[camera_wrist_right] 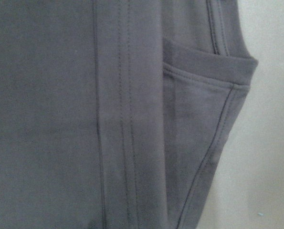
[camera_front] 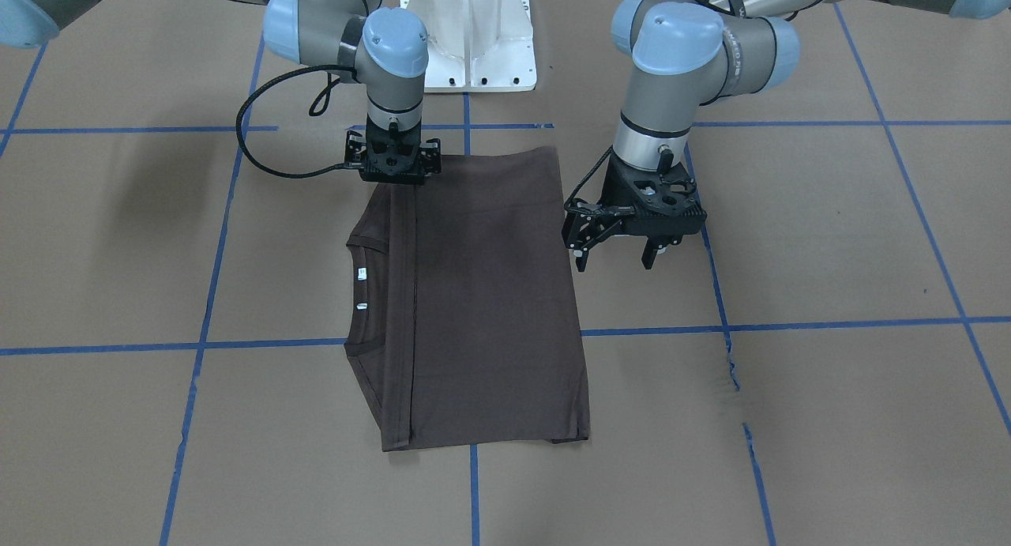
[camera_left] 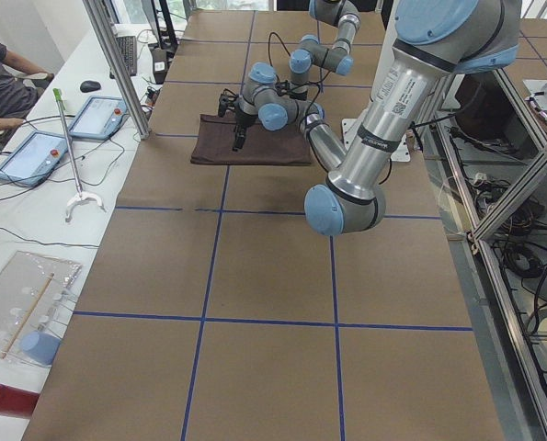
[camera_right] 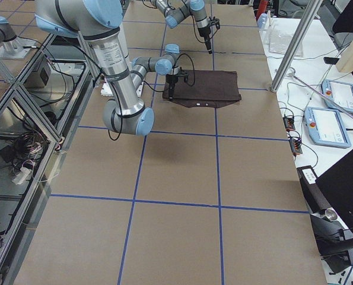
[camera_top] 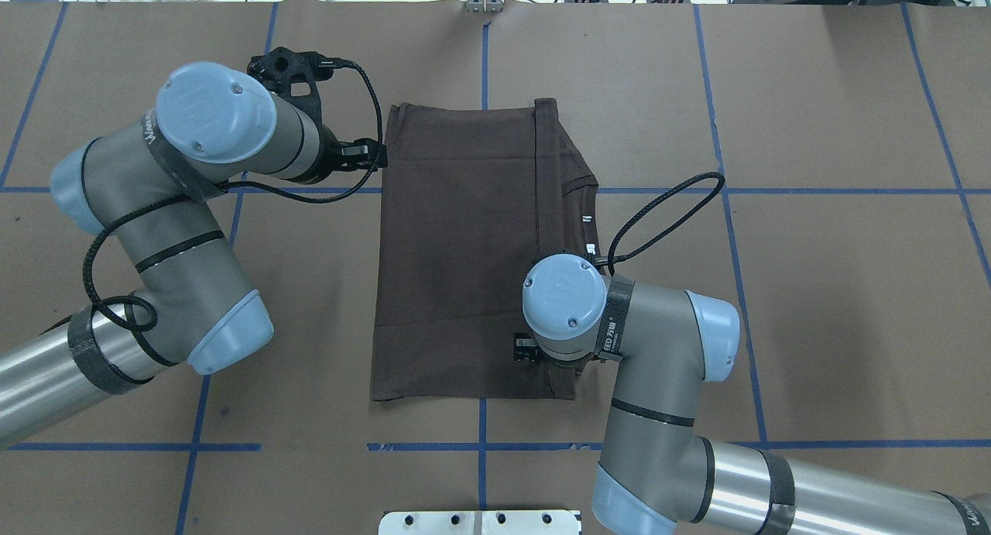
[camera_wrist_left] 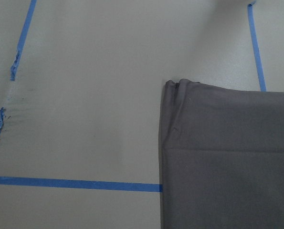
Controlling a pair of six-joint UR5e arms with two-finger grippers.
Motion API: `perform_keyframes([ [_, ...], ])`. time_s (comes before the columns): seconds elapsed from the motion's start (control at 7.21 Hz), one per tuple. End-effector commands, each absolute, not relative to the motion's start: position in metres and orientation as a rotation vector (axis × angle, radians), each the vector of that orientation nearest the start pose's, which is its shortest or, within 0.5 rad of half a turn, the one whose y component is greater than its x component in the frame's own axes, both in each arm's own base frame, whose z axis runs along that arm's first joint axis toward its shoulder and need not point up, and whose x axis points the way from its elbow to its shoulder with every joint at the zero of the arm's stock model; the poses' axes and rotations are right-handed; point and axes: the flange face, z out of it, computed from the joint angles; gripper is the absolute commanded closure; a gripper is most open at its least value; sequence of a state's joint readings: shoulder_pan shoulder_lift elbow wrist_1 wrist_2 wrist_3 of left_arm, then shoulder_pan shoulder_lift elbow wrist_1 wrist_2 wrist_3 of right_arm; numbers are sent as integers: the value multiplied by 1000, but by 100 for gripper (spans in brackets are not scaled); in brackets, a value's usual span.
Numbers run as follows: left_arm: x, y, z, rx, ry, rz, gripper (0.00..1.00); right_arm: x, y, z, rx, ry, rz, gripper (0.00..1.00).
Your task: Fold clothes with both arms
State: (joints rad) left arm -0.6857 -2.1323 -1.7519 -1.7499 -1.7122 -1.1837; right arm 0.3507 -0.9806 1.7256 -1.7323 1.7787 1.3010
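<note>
T-shirt [camera_front: 490, 293] lies folded flat mid table [camera_front: 790, 419], collar twd robot's R. L pincer [camera_front: 614, 255] hangs beside its edge, released, empty. R pincer [camera_front: 392, 175] on corner nearest robot; grip can't tell.

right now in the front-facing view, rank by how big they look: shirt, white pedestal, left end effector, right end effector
1. shirt, clearly largest
2. white pedestal and left end effector: about alike, and the pedestal is cut off at the top edge, so unranked
3. right end effector, smallest, though farther from the camera
</note>
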Motion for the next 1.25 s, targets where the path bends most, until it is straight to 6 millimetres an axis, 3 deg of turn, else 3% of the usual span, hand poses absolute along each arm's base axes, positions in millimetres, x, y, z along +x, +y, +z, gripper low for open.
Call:
perform_keyframes([
  [0.0, 430, -506, 237, 357, 860, -211, 0, -582, -333, 277, -19, -613, 17, 0],
  [0.83, 434, -503, 236, 355, 865, -205, 0, -568, -344, 290, -18, -575, 25, 0],
  [1.11, 435, -502, 234, 355, 867, -204, 0, -547, -338, 297, -15, -566, 16, 0],
])
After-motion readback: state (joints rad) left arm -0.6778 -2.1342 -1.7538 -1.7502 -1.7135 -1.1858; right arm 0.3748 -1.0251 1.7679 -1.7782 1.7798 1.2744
